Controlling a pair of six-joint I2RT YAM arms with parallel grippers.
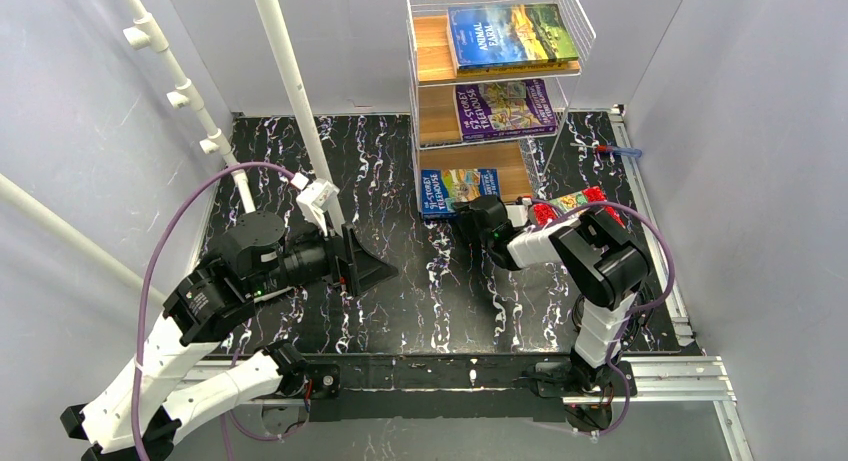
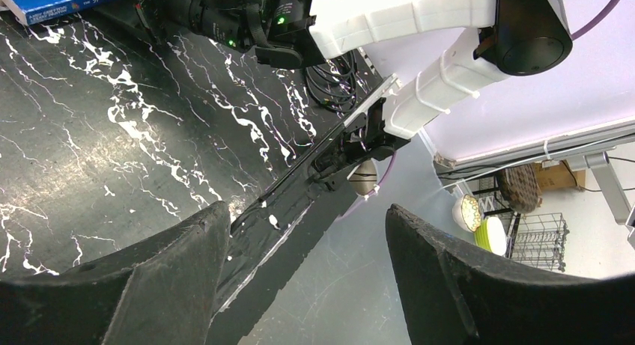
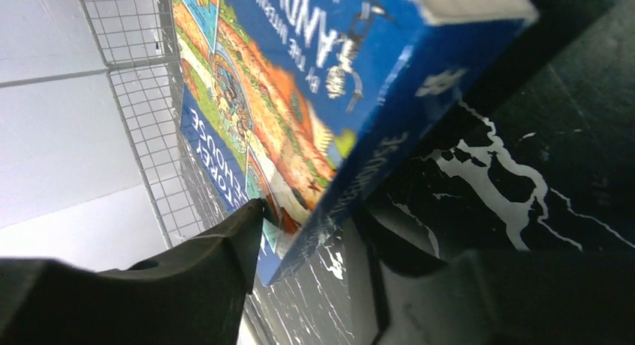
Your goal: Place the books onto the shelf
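Black marbled tabletop (image 1: 400,311) under shelf (image 1: 432,46), grey walls (image 1: 760,131). Right gripper (image 3: 314,229) straddling blue book (image 3: 299,75) at shelf foot, pinch unclear; left gripper (image 2: 307,225) gaping, empty.

The bare desk (image 1: 420,301) middle gives passage; the 3-tier shelf (image 1: 432,49) and white poles (image 1: 285,71) bar its far side.

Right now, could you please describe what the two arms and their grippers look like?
The left arm and right arm share white ribbed shells and black joint housings, each trailed by a purple cable. The left gripper and right gripper have broad, black, tapering fingers.
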